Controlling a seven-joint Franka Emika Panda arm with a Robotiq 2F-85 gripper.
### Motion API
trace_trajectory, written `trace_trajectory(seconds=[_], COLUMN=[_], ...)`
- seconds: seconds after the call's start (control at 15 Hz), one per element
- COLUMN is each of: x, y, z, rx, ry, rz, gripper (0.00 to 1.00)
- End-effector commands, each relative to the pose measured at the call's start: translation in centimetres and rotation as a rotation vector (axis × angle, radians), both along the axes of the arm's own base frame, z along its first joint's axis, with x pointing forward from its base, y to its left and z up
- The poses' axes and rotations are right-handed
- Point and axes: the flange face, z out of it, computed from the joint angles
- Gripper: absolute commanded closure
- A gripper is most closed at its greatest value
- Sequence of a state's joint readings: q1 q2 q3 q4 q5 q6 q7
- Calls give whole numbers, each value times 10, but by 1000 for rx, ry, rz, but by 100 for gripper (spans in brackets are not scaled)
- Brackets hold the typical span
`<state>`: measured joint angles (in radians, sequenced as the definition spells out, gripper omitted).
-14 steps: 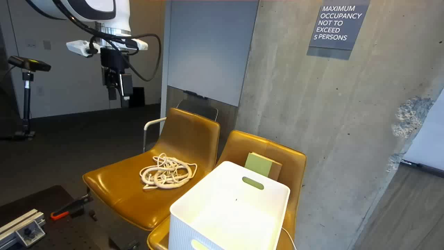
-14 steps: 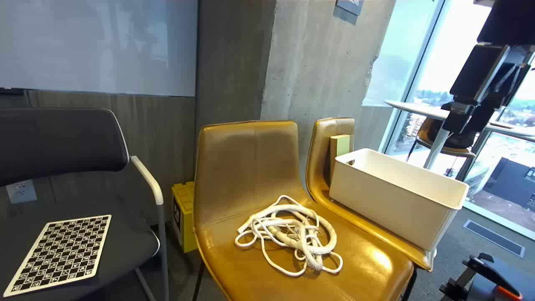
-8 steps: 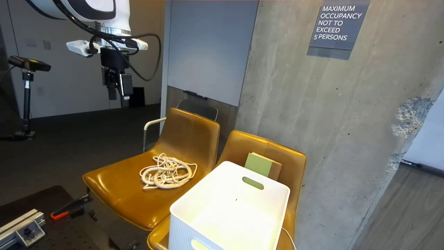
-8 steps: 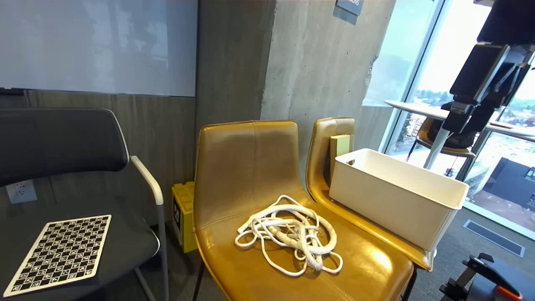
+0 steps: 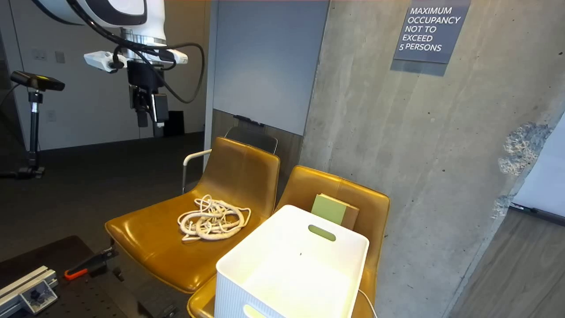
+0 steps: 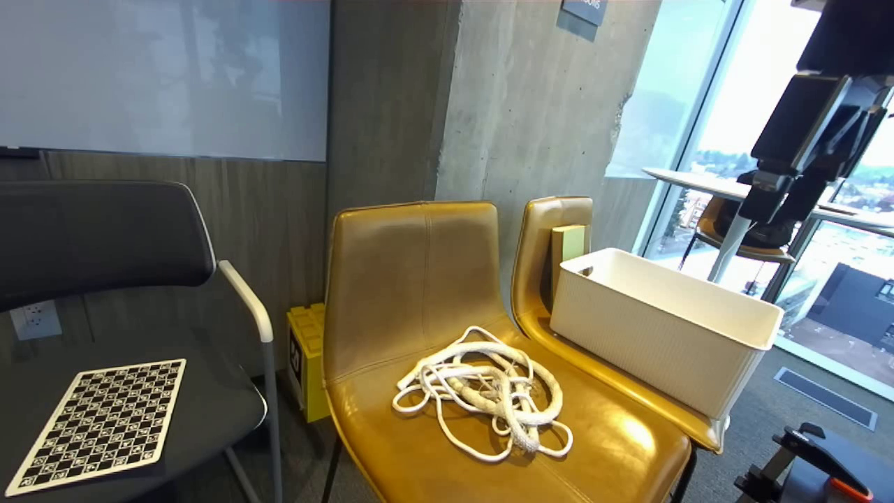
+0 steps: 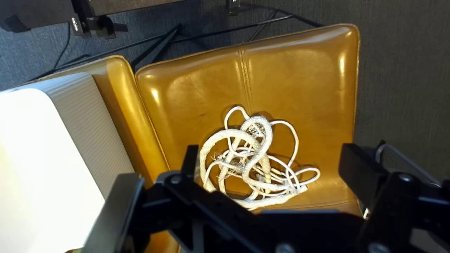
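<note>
The rope (image 7: 258,154) lies in a loose tangle on the seat of the tan chair (image 5: 150,238), kept there, it seems, only by its own weight on the nearly flat surface. The end effector (image 7: 272,167) hangs well above it with its fingers (image 7: 357,172) spread wide; it grips nothing and touches nothing, and in the wrist view the tangle shows in the gap between them. On the neighbouring chair (image 5: 304,187) stands a white bin (image 6: 649,342), probably steady because its broad base rests on the seat. What looks like a green book (image 5: 329,210) is propped between the bin and the backrest (image 5: 371,212), which likely keeps it from tipping over
</note>
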<state>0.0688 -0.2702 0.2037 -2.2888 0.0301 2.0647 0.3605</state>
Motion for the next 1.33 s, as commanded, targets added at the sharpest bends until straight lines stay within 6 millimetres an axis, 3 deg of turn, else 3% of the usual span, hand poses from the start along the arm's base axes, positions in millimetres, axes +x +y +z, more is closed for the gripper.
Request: trace_trajectory(seconds=[0.0, 0.4, 0.6, 0.87, 1.07, 1.27], x=[3, 50, 87, 135, 162, 186], y=[22, 53, 65, 79, 92, 93], z=[10, 11, -10, -60, -105, -147], rx=[32, 83, 88, 68, 31, -17], ry=[-31, -140, -158, -166, -188, -196], rz=[-18, 11, 29, 71, 129, 180], gripper=[0, 0, 0, 0, 0, 0])
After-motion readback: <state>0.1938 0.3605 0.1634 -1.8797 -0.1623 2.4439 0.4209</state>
